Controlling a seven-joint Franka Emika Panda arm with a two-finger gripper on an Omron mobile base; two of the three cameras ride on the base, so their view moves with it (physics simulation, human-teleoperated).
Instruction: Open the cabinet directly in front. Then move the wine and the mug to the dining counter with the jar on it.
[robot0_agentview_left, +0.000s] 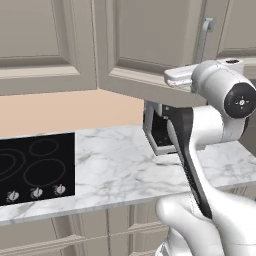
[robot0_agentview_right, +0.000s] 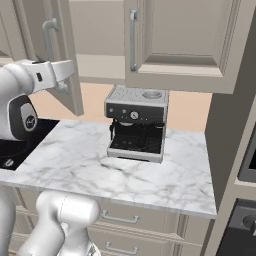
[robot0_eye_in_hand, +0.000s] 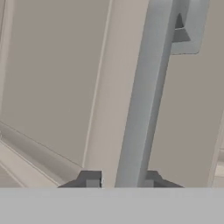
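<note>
Hand view, cabinet (robot0_eye_in_hand: 57, 78) door handle (robot0_eye_in_hand: 144, 96) between the jaws, close up

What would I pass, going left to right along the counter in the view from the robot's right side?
Black cooktop at the left edge → bare marble counter → coffee machine → more marble → tall cabinet side → dark oven front at the right edge.

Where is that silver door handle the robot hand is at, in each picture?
Left base view: handle at upper right, above the white arm.
Right base view: upper left, on the swung-out door.
Hand view: the tall grey bar at centre, between the fingertips.
Shared landmark: coffee machine.
</note>
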